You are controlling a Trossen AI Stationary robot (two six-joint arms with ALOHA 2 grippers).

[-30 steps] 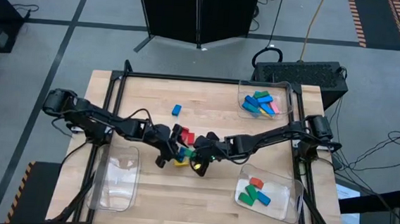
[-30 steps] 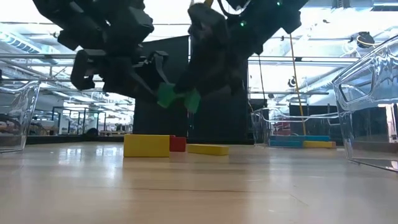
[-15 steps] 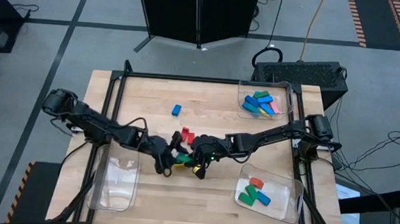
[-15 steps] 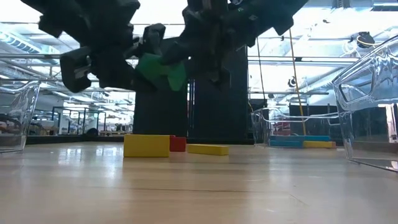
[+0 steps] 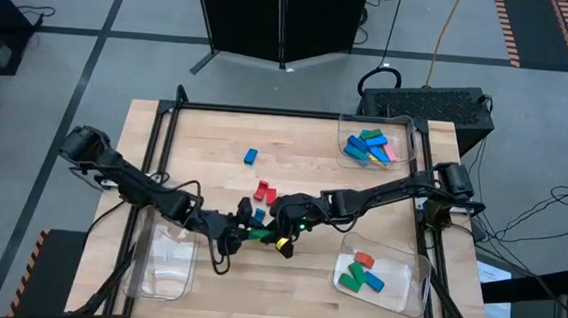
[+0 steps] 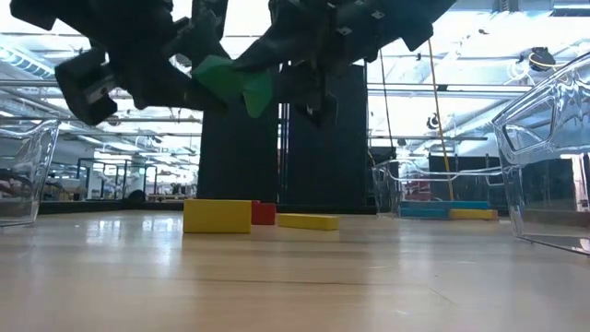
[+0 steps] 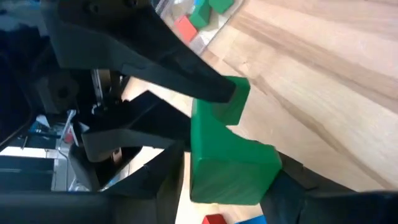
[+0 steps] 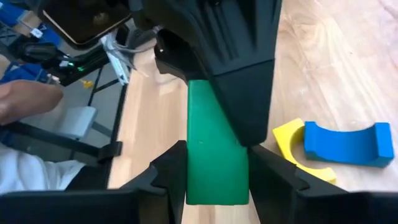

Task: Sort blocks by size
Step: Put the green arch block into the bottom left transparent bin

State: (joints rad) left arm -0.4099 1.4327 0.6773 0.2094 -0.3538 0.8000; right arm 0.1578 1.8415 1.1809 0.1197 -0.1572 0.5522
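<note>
Both hands meet above the middle of the bench (image 5: 216, 134), the green block (image 6: 229, 81) clamped between them in mid-air: the right hand (image 8: 211, 180) grips one end, the left hand (image 7: 227, 186) is closed on the other. One should let go only once the other's grip is firm. The overhead view only partly hides this contact; the wrist views show it, plus blue (image 8: 348, 144) and yellow (image 8: 292, 146) curved pieces beneath.

The counter (image 5: 305, 140) is pale wood with visible grain and a soft sheen. The trays (image 5: 162, 261) are clear glossy plastic. The green block (image 8: 214, 152) looks matt and smooth; both claws' fingers (image 8: 230, 56) are dark matt plastic.
</note>
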